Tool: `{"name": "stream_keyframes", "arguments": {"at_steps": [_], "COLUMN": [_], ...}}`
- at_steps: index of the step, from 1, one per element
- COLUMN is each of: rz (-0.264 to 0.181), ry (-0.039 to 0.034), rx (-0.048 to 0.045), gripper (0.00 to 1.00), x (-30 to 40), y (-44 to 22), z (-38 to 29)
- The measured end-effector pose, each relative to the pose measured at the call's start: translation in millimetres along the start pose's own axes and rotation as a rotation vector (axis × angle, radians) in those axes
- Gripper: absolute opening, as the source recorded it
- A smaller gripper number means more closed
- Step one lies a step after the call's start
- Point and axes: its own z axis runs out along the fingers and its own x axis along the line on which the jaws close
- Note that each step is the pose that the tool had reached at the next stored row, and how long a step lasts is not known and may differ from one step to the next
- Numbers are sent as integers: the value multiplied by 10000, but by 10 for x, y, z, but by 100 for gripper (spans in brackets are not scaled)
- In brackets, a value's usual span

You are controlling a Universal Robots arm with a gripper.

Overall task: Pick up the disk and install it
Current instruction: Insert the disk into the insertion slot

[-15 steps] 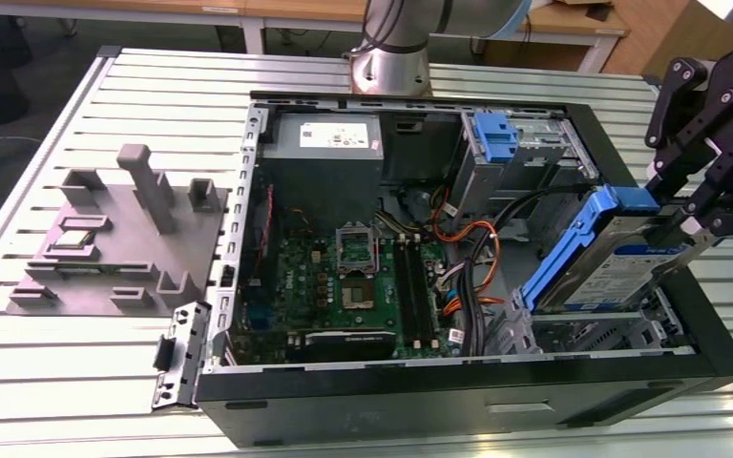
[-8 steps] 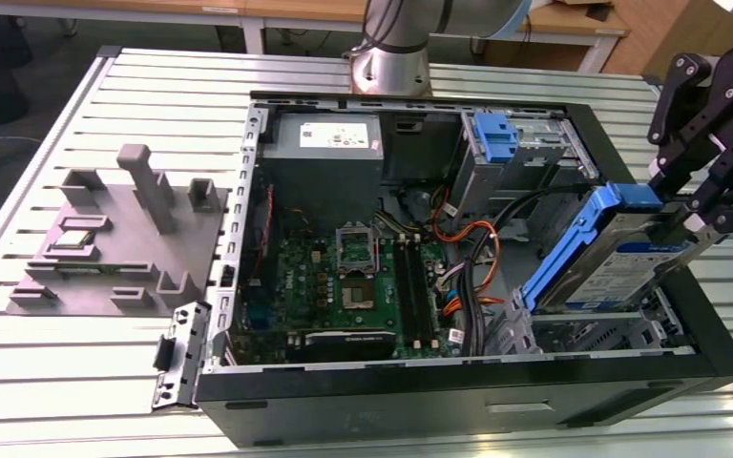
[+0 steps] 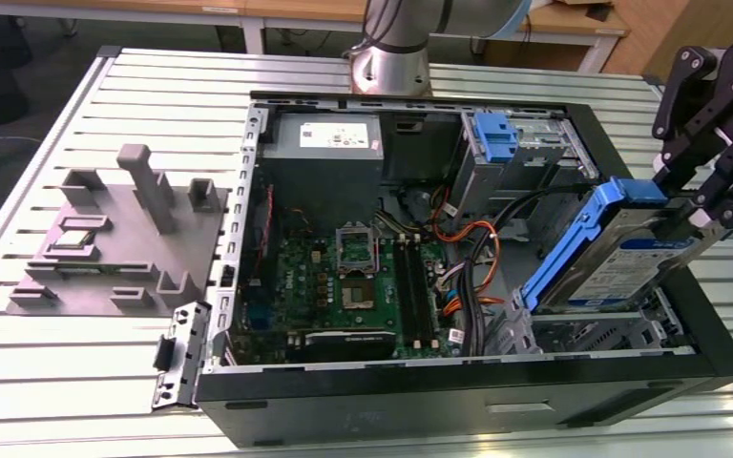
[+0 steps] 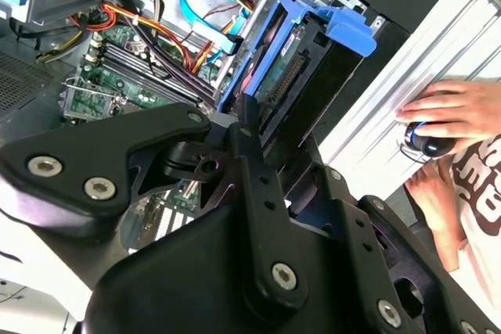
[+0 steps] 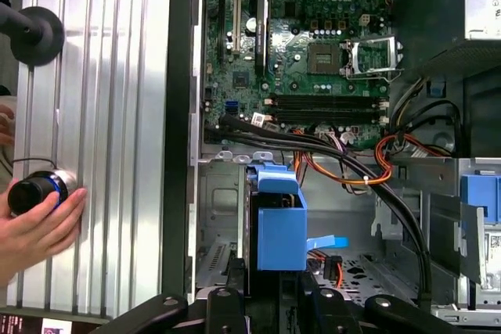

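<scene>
The disk [image 3: 624, 260] is a silver drive with a blue-and-white label and blue rails. It hangs tilted on edge over the drive bay [image 3: 596, 329] in the corner of the open computer case [image 3: 469, 396] at the exterior view's right. My gripper [image 3: 695, 216] is shut on its upper end from the right, above the case wall. In the second wrist view the disk [image 4: 291, 68] stands just beyond the black fingers [image 4: 249, 127]. The first wrist view looks down on the disk's blue rail [image 5: 279, 224] over the metal bay floor [image 5: 219, 209].
Inside the case lie the motherboard [image 3: 341, 277], orange and black cables [image 3: 475, 250], a grey power-supply box [image 3: 325, 135] and a blue bracket [image 3: 499, 139]. A grey fixture [image 3: 112, 239] stands on the slatted table. A person's hand [image 4: 450, 109] rests on a round device [image 5: 35, 190] beside the case.
</scene>
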Motion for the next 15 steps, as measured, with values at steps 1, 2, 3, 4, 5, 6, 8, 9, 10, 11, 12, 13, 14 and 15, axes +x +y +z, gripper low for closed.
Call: {"name": "stream_keyframes", "arguments": {"at_steps": [1, 2, 3, 4, 5, 6, 8, 9, 10, 11, 12, 13, 14, 15], "rz": [1, 0, 0, 1, 0, 0, 1, 1, 0, 1, 1, 0, 1, 1], "ry": [0, 0, 0, -1, -1, 0, -2, -4, 0, 2, -1, -1, 0, 1], "rx": [37, 46, 46, 47, 47, 47, 50, 56, 59, 59, 60, 60, 60, 60], "gripper": [35, 35, 35, 35, 35, 35, 35, 35, 35, 35, 35, 35, 35, 35], "x": [0, 0, 0, 0, 0, 0, 0, -1, -1, -1, 0, 0, 0, 0], "y": [2, 2, 2, 3, 3, 3, 3, 3, 2, 2, 2, 2, 2, 2], "z": [0, 1, 0, 1, 1, 1, 2, 9, 17, 23, 31, 40, 43, 43]}}
